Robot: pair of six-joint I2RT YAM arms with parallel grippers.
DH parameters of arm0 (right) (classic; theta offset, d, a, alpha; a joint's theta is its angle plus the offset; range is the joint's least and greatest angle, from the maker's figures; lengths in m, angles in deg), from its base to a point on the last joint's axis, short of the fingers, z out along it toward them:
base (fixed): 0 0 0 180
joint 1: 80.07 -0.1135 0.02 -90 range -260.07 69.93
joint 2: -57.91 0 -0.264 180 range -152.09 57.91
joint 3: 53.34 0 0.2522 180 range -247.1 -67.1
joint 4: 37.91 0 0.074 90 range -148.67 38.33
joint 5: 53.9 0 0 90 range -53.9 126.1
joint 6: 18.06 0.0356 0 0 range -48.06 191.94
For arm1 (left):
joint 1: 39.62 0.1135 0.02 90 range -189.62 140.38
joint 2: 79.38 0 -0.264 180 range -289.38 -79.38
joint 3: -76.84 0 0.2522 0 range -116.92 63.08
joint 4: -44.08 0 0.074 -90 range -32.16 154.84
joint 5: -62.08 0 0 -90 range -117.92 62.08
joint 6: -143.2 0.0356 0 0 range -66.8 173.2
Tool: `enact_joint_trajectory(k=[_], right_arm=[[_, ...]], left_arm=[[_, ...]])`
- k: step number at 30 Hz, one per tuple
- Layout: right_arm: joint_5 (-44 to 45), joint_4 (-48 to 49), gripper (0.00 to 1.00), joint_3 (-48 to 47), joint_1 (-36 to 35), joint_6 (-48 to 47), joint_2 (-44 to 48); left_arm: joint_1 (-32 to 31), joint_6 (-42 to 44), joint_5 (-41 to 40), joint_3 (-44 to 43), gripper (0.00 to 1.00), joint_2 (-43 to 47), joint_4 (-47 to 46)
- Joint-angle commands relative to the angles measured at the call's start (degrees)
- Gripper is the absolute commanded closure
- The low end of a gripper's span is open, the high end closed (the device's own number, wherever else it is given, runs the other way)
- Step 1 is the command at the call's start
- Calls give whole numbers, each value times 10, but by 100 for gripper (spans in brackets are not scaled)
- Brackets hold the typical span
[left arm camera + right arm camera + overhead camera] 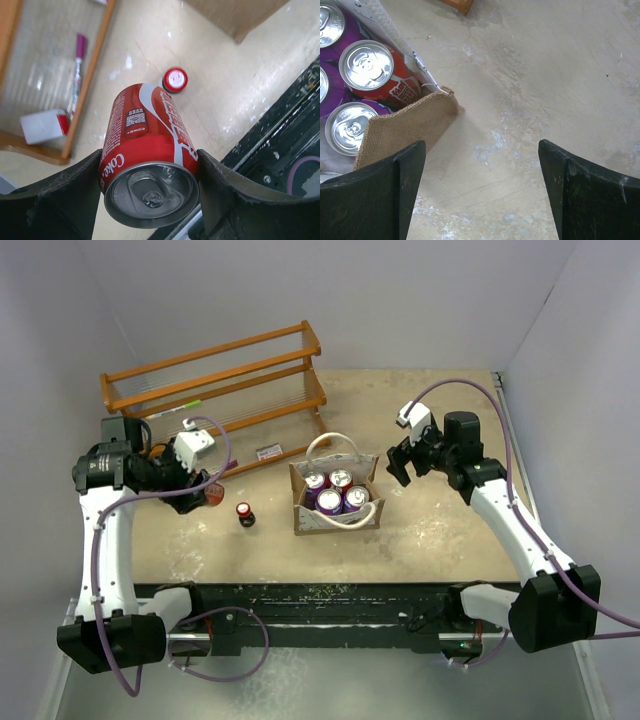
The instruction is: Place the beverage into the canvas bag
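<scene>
My left gripper (203, 494) is shut on a red Coke can (146, 150), held tilted above the table at the left; in the top view only the can's red end (213, 493) shows. The tan canvas bag (335, 517) with white rope handles stands mid-table and holds several cans, purple ones and a red one (402, 90). A corner of the bag (410, 127) shows in the right wrist view. My right gripper (408, 462) is open and empty, hovering just right of the bag.
A small dark bottle with a red cap (245, 514) stands between the left gripper and the bag; it shows too in the left wrist view (175, 79). A wooden rack (215, 380) stands at the back left, with a marker (77, 72) and a white box (44, 125) at it.
</scene>
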Motion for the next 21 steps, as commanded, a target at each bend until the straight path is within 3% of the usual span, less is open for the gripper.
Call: enact_joint_trajectory(k=[1,6,11,21], right_arm=[[-19,3,5,-22,3,8,3],[-25,1,5,-26,3,11,-4],[-28,3,5,-25,3,13,-2],[-29,8,5,-23,3,11,3]], left_arm=[[1,-20,117,-84,88,0,-16],[-27,-53,144,-135,89,-16,-44],[-120,-96,95,-176,89,-40,-69],[-177,-132,152,-281,91,-101,-103]])
